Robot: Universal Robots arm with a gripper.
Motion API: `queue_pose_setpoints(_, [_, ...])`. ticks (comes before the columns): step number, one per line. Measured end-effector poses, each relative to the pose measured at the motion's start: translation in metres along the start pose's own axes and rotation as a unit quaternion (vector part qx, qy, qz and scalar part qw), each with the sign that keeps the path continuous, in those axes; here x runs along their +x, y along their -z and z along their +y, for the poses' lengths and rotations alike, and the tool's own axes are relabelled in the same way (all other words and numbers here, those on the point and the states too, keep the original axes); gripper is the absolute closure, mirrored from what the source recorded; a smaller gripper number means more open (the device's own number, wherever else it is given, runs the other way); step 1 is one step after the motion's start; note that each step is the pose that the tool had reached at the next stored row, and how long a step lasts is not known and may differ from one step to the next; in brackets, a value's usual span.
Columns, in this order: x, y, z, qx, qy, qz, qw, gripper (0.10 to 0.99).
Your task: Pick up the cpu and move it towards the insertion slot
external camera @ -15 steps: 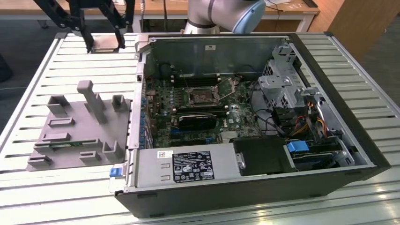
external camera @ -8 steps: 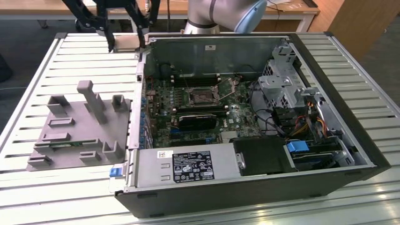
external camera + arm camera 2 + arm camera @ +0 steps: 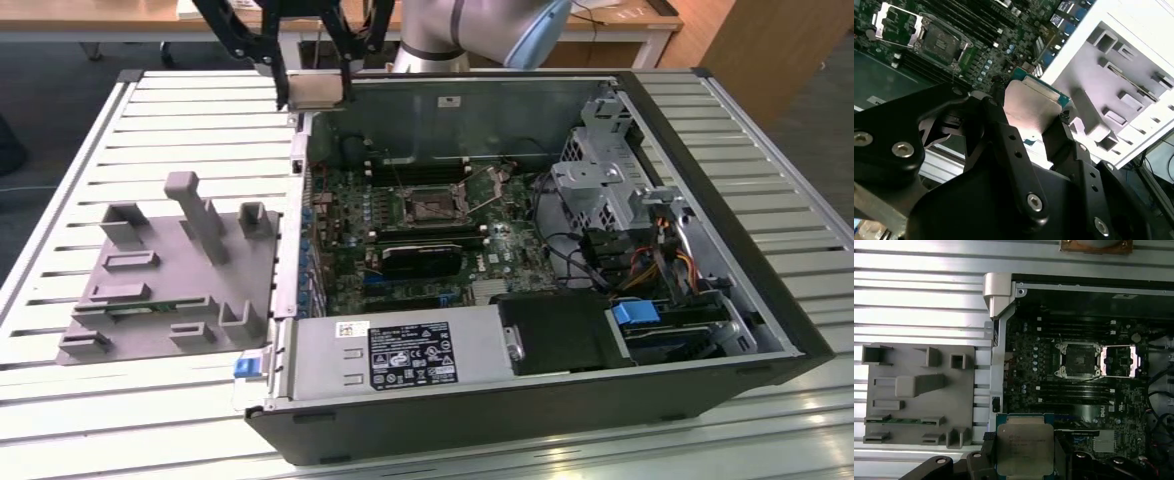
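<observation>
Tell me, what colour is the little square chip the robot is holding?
The cpu is silvery-grey on top with a green edge, best seen in the first wrist view.

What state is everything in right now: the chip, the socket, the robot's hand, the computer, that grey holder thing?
cpu: lifted, clamped between the jaws, metal top showing.
gripper: shut on the cpu, above the case edge.
insertion slot: open, empty, frame flipped aside.
computer case: lying flat, side panel off.
grey fixture: on the table, memory stick seated in it.

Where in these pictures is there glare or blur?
Second wrist view: the silvery square cpu between the black fingers looks washed out, and the grey plastic fixture is pale. First wrist view: the shiny-framed insertion slot looks soft. Exterior view: the slatted metal table glares.
</observation>
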State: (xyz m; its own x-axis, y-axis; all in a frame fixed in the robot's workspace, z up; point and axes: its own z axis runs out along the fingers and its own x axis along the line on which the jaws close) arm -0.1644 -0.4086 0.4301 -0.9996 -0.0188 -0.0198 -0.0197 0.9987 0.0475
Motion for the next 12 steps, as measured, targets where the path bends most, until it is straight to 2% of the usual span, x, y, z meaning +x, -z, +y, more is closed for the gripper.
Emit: queue_pose_setpoints(12, [-0.0545, -0.0043, -0.0008, -0.0001, 0.000, 0.0042, 1.0000, 0.545])
